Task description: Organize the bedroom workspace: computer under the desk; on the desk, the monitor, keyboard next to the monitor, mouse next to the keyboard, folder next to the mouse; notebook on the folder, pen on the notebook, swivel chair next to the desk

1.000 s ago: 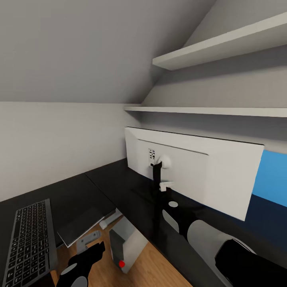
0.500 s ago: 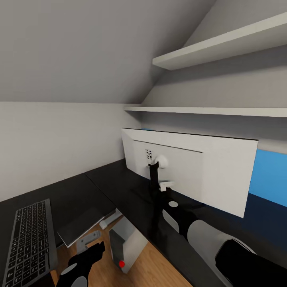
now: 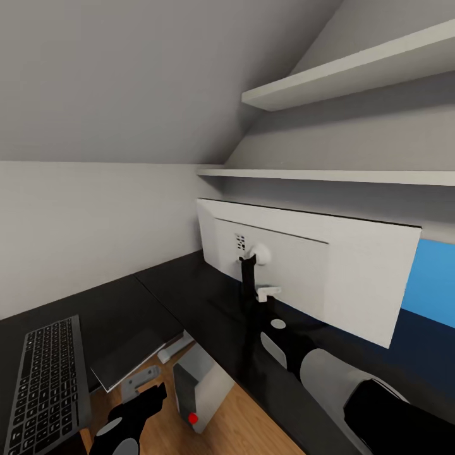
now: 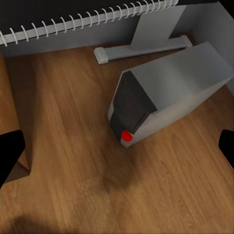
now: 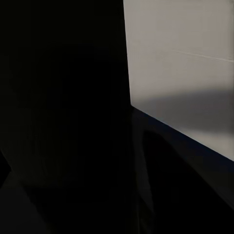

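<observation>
The monitor (image 3: 341, 278) stands on the glossy black desk (image 3: 177, 297) with its white-grey back toward me. My right gripper (image 3: 256, 303) reaches in at its thin black stand (image 3: 248, 278) and looks shut on it; the right wrist view is almost all dark, with the monitor's pale back (image 5: 180, 58) close by. The dark keyboard (image 3: 47, 385) lies on the desk at the far left. Below the desk edge the silver-grey computer (image 3: 199, 388) (image 4: 165, 95) sits on the floor, red light lit. My left gripper (image 3: 142, 404) (image 4: 117, 151) hangs open above the floor near it.
Two white wall shelves (image 3: 354, 79) (image 3: 328, 175) hang over the desk under the sloped wall. The blue back panel (image 3: 433, 278) shows behind the monitor. A white desk foot (image 4: 141, 46) lies beyond the computer on the wood floor (image 4: 68, 126), and a notebook with a white spiral binding lies at the desk edge.
The monitor swung a little to the left, then back to the right, with my right gripper at its stand. The left arm has stayed still.
</observation>
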You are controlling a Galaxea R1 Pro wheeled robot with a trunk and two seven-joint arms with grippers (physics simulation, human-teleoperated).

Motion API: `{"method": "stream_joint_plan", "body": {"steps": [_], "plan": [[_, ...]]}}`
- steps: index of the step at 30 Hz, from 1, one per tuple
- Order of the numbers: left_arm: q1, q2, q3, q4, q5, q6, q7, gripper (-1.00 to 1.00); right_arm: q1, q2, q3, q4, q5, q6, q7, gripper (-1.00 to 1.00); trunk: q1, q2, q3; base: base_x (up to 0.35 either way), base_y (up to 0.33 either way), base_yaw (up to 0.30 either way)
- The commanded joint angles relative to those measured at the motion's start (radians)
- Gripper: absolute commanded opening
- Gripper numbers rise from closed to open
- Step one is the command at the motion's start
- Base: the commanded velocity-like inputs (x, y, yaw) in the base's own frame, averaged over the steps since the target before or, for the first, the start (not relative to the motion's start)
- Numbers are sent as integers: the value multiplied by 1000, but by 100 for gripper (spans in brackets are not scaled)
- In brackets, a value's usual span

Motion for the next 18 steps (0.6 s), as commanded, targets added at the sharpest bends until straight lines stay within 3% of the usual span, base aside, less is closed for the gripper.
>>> {"method": "stream_joint_plan", "body": {"steps": [1, 18], "plan": [[-1, 1, -2, -1, 4, 4, 7, 100, -2, 0, 14, -1, -2, -5, -7, -100, 0, -1, -1, 0, 0, 0], [-1, 1, -2, -1, 4, 4, 7, 100, -2, 0, 14, -3, -2, -9, -5, -100, 0, -1, -1, 0, 0, 0]]}}
